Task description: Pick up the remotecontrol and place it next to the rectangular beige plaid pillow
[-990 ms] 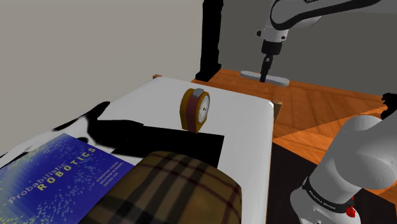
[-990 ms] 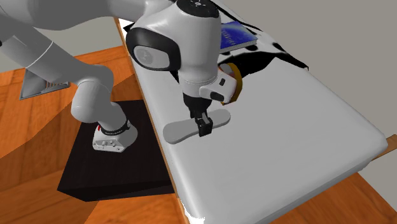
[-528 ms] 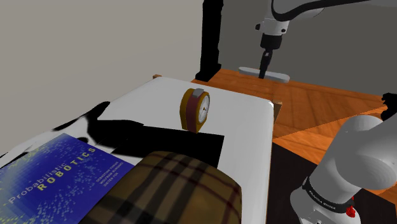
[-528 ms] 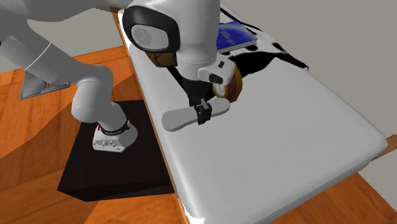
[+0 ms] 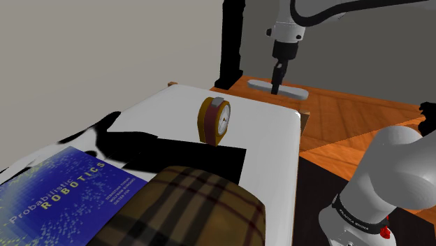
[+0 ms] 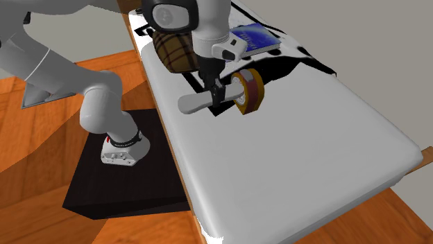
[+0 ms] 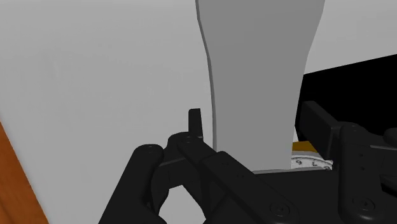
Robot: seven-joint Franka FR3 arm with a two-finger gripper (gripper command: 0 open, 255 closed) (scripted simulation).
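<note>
The end effector [image 6: 219, 97] pinches the grey remote control [image 6: 194, 104] at mid-length, its long axis crosswise to the closed fingers, aloft over the white bed [image 6: 326, 145], with the alarm clock [image 6: 248, 90] close below and the plaid pillow [image 6: 173, 50] farther along the bed.

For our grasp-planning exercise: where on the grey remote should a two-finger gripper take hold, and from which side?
At its narrowed middle, from above, spanning the width: the remote is long, flat and level, and the gripper is shut on it there, holding it balanced.
</note>
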